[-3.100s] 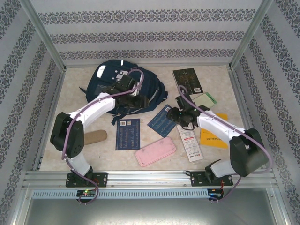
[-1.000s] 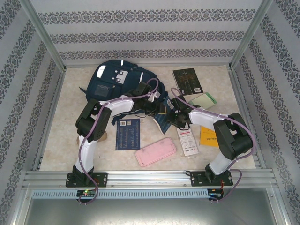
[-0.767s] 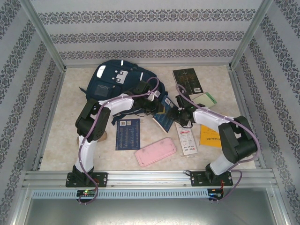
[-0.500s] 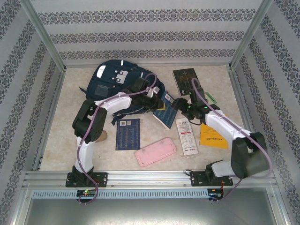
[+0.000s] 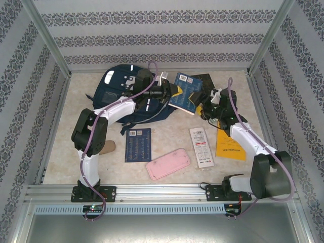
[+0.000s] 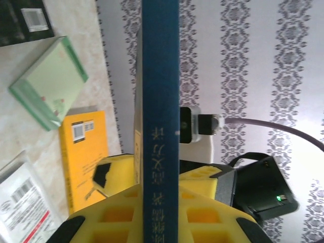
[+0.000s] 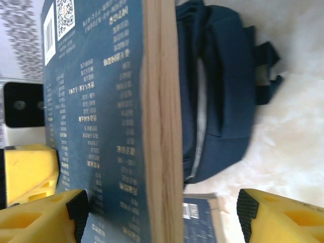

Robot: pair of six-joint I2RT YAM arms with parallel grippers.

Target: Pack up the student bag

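One blue book [image 5: 183,94] raised off surface [image 5: 169,132], both arms reaching to it. Book clamped tight by left fingers [image 5: 170,91], spine upright between yellow pads in left wrist view. Opposite, right fingers [image 5: 203,104] spread wide, straddling same book; clear gap between page edge and one finger, no grip. Backpack [image 5: 112,93] lies on surface beside and below left fingers, beyond book from right fingers, zipper opening parted. Yellow booklet [image 5: 230,147] flat on surface near right fingers.

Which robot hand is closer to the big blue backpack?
Left. The left gripper is at the backpack's right edge, shut on a blue book; the right gripper is open farther right, beyond the book.
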